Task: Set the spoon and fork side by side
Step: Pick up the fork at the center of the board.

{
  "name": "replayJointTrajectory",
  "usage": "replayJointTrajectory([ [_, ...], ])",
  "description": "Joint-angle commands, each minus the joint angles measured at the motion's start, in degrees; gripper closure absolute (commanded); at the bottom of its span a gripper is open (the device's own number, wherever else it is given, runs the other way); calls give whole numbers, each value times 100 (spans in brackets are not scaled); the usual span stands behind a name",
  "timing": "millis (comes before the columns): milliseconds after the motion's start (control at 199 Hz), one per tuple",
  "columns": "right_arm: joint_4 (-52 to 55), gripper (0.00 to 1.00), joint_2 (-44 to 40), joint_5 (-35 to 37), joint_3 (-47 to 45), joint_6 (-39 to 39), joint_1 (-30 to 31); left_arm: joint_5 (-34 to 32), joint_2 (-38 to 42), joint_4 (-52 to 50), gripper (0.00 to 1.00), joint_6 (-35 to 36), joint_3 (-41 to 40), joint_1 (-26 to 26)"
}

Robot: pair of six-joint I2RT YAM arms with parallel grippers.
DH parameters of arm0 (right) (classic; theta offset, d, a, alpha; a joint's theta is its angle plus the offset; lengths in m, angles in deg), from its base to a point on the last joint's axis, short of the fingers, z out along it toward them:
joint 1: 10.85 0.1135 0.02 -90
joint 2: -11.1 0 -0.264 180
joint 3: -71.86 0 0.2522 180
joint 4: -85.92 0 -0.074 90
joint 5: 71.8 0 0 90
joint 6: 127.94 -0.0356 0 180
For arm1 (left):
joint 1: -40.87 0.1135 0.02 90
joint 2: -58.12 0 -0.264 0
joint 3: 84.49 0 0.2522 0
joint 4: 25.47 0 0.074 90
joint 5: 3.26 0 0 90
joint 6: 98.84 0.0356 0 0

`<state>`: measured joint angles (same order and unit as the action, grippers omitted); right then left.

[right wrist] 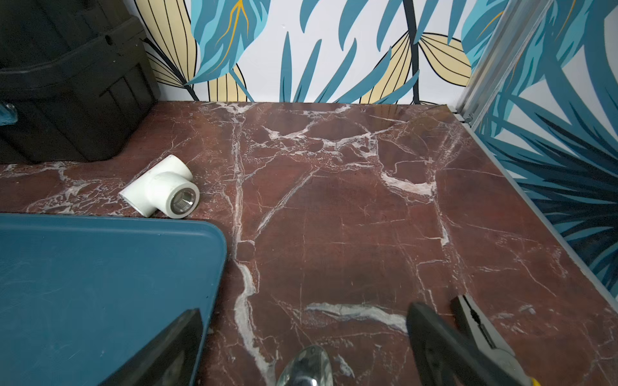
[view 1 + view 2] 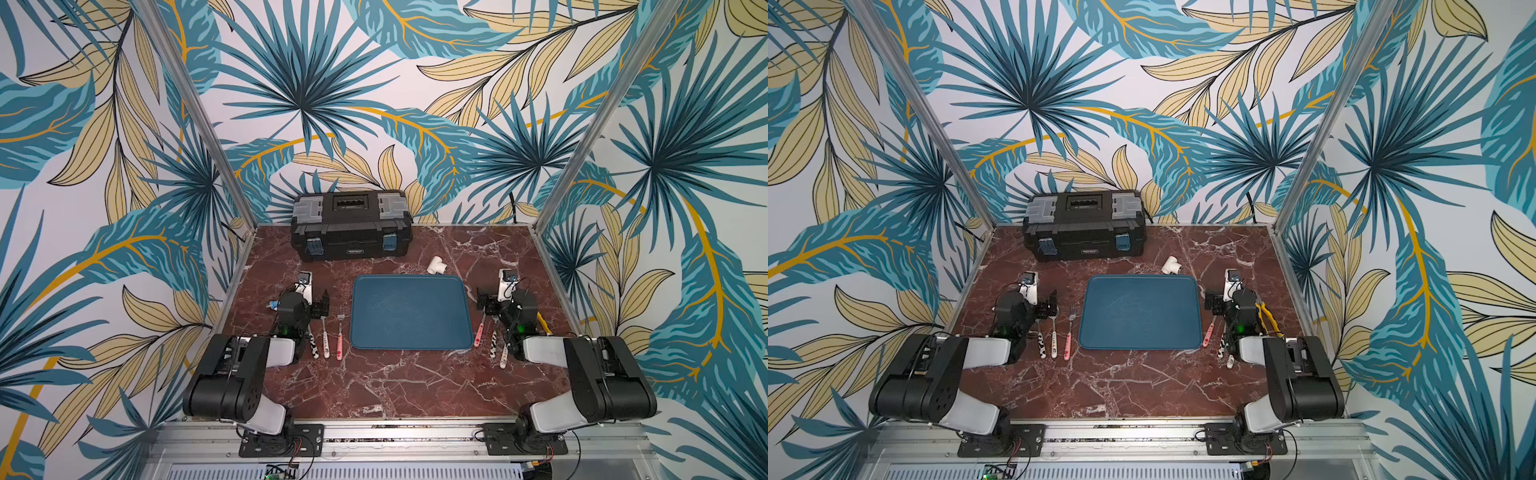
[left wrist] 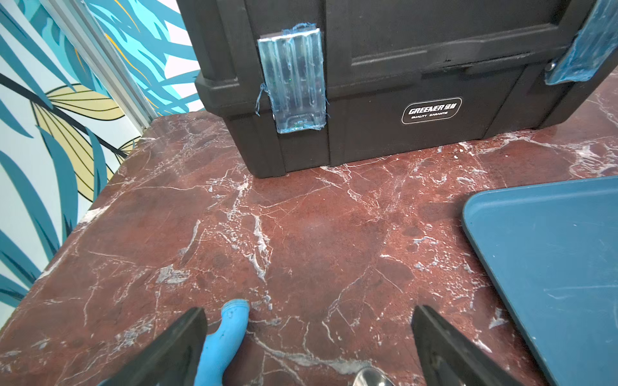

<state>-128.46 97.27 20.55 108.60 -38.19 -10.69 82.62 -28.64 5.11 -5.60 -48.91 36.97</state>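
Top views: both arms idle with jaws apart and empty, left gripper over a steel spoon lying beside a pink-handled fork left of the blue plastic tray, right gripper likewise; pairing looks done there.

Scuffed matt plastic tray on glossy marble-look table.

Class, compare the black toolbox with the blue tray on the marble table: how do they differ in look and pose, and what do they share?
The toolbox is black and stands tall as a closed box; the tray is blue, flat and shallow. The toolbox sits at the back against the wall; the tray lies mid-table between the two arms. The toolbox has latches wrapped in blue film; the tray is plain and holds nothing. Both rest on the marble table, and neither is touched by a gripper.
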Motion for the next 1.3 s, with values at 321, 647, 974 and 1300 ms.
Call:
replayJointTrajectory([
  [321,-99,0,36,54,40,-43,36,-52,-33,186,0,66,191,47],
  [647,-99,0,40,55,40,-46,38,-52,-28,189,0,69,191,45],
  [974,-103,0,32,52,28,-51,28,-100,-13,202,0,58,195,47],
  [1300,4235,1,-923,1173,2353,-1546,45,-1406,2200,-4452,0,-1115,2459,-94],
])
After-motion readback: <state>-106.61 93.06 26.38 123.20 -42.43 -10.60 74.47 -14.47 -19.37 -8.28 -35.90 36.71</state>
